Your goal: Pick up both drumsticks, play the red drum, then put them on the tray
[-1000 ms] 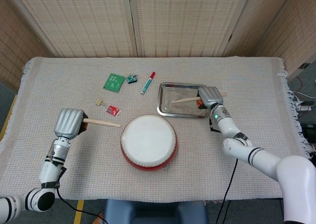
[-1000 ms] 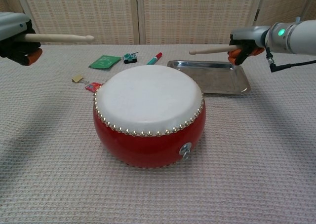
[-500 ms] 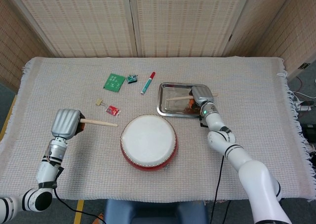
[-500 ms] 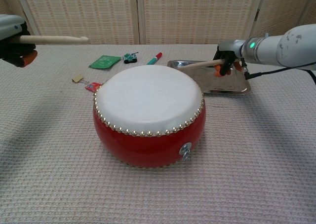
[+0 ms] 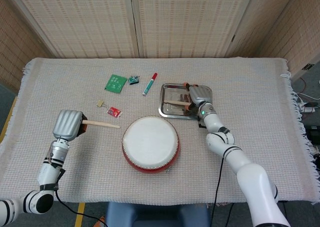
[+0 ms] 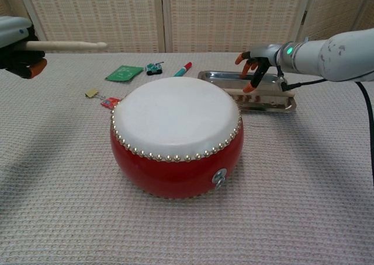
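One drumstick [image 5: 176,103] is lying in the tray [image 5: 170,112] under the spread, empty right hand [image 5: 199,95]; the other drumstick [image 5: 102,123], at the red drum's [image 5: 150,143] nine o'clock, is being gripped by the left hand [image 5: 68,124], still to be placed.

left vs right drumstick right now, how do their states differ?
The left drumstick is gripped by the left hand; the right drumstick lies free under the right hand, whose fingers are spread.
The left drumstick hangs in the air to the drum's left; the right drumstick rests in the tray.
Shared: both are plain pale wood and lie roughly level.
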Controlling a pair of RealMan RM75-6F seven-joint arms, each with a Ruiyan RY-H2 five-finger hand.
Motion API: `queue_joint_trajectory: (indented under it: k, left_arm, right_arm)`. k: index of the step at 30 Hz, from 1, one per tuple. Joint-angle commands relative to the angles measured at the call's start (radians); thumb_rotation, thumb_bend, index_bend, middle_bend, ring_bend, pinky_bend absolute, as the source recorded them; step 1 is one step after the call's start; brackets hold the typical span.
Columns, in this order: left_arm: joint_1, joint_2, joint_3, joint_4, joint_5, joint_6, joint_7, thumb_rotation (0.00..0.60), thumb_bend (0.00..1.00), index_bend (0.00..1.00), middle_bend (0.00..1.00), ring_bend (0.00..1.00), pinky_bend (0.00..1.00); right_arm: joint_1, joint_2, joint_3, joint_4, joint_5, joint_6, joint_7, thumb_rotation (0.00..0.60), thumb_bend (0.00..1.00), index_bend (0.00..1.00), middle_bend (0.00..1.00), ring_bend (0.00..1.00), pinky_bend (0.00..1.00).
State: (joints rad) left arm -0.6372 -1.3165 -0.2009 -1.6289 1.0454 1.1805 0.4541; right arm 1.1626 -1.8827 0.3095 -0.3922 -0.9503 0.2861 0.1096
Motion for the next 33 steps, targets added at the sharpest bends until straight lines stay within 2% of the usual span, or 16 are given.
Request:
queue_joint_trajectory:
  k: [1,4,7,8,11,14,21,28,33]
  left_arm:
    - [-0.002,0.000,-0.002,-0.004,0.008,0.001,-0.001,0.600,0.62,1.00,1.00,0.98,1.00]
    - [-0.005,0.000,-0.004,-0.015,0.025,0.009,0.002,0.600,0.62,1.00,1.00,0.98,1.00]
    - [-0.007,-0.002,-0.005,-0.039,0.052,0.023,0.008,0.600,0.62,1.00,1.00,0.98,1.00]
    - [-0.010,-0.003,-0.004,-0.048,0.062,0.027,0.016,0.600,0.62,1.00,1.00,0.98,1.00]
    - [-0.025,-0.011,-0.004,-0.068,0.080,0.031,0.055,0.600,0.62,1.00,1.00,0.98,1.00]
    - [-0.044,-0.025,-0.006,-0.088,0.091,0.036,0.113,0.600,0.62,1.00,1.00,0.98,1.00]
    - [-0.093,-0.074,-0.009,-0.120,0.075,0.028,0.245,0.600,0.62,1.00,1.00,0.97,1.00]
    - [-0.137,-0.125,-0.016,-0.124,0.005,0.024,0.374,0.600,0.62,1.00,1.00,0.97,1.00]
    - [-0.171,-0.164,-0.034,-0.111,-0.071,0.029,0.453,0.600,0.62,0.99,1.00,0.97,1.00]
  right_arm:
    - [-0.030,0.104,0.019,-0.167,-0.065,0.088,0.046,0.600,0.19,0.10,0.20,0.06,0.22]
    - [-0.079,0.234,0.027,-0.388,-0.106,0.181,0.049,0.600,0.19,0.11,0.20,0.07,0.23]
    - [-0.140,0.387,0.037,-0.656,-0.095,0.252,0.017,0.600,0.19,0.13,0.20,0.09,0.24]
    - [-0.162,0.451,0.040,-0.768,-0.076,0.268,0.001,0.600,0.19,0.14,0.20,0.09,0.24]
    - [-0.207,0.591,0.041,-1.014,-0.010,0.310,-0.047,0.600,0.19,0.18,0.20,0.13,0.28]
    - [-0.223,0.694,0.025,-1.193,0.060,0.345,-0.114,0.600,0.18,0.20,0.20,0.15,0.29]
    - [-0.202,0.830,0.006,-1.435,0.198,0.412,-0.216,0.600,0.18,0.21,0.24,0.20,0.35]
    - [-0.176,0.886,-0.014,-1.547,0.271,0.430,-0.250,0.600,0.12,0.22,0.26,0.22,0.36]
    - [-0.151,0.857,-0.041,-1.561,0.321,0.443,-0.259,0.600,0.12,0.25,0.29,0.25,0.39]
